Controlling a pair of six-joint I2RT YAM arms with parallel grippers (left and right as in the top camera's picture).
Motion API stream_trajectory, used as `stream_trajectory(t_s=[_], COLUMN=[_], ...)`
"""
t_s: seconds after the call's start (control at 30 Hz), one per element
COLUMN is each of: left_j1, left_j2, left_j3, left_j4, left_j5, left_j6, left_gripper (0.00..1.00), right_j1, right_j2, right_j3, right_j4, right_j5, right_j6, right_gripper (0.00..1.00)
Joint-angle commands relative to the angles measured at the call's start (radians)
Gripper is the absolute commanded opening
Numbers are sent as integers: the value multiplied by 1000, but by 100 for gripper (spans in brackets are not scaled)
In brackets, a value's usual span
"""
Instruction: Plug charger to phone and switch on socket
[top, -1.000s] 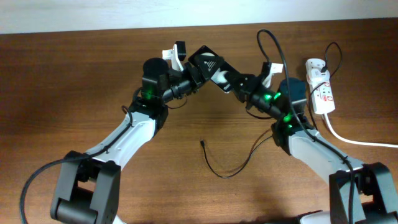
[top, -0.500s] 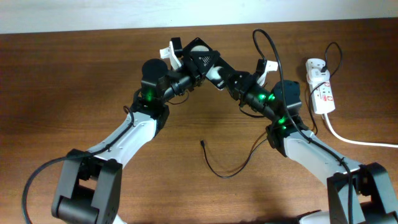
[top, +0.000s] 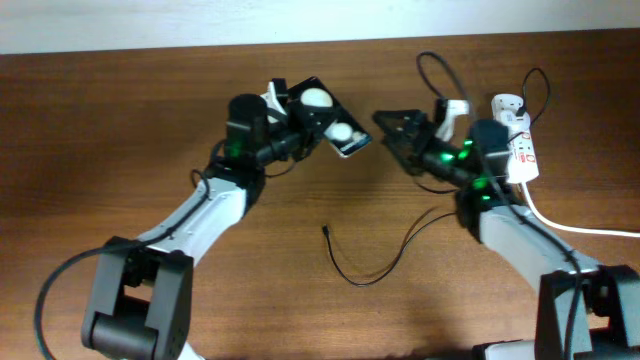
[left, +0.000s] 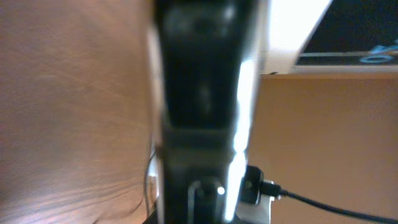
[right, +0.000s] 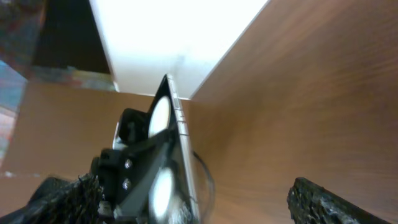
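The phone, a black slab with two white round blobs, hangs tilted above the table with my left gripper shut on its left end. In the left wrist view it is a blurred dark bar filling the centre. My right gripper stands open just right of the phone, apart from it. Its wrist view shows the phone edge-on beyond its spread fingertips. The charger's plug tip lies loose on the table, its black cable curling right. The socket lies at the far right.
A thick white cord runs from the socket off the right edge. A loop of black cable rises behind my right arm. The white wall borders the table's far edge.
The phone passed from my right gripper to my left. The left shut on it and drew it slightly left, while the right opened and pulled back to the right.
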Motion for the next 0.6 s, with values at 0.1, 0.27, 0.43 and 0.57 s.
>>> stream_trajectory(t_s=[0.1, 0.27, 0.43, 0.57], left_j1=[141, 160, 156, 152], left_j2=[-14, 22, 168, 285], left_j3=[12, 12, 16, 54], left_j4=[-83, -94, 176, 300], left_j5=[219, 297, 441, 603], left_j6=[105, 66, -206, -415], left_gripper=[0, 0, 0, 0], right_j1=[-168, -167, -166, -166], right_j2=[-163, -416, -578, -618], right_j3=[0, 1, 3, 3], right_j4=[-288, -851, -1094, -1198], right_j5=[-150, 136, 287, 323], right_j6=[-395, -763, -859, -893], right_gripper=[99, 99, 99, 99])
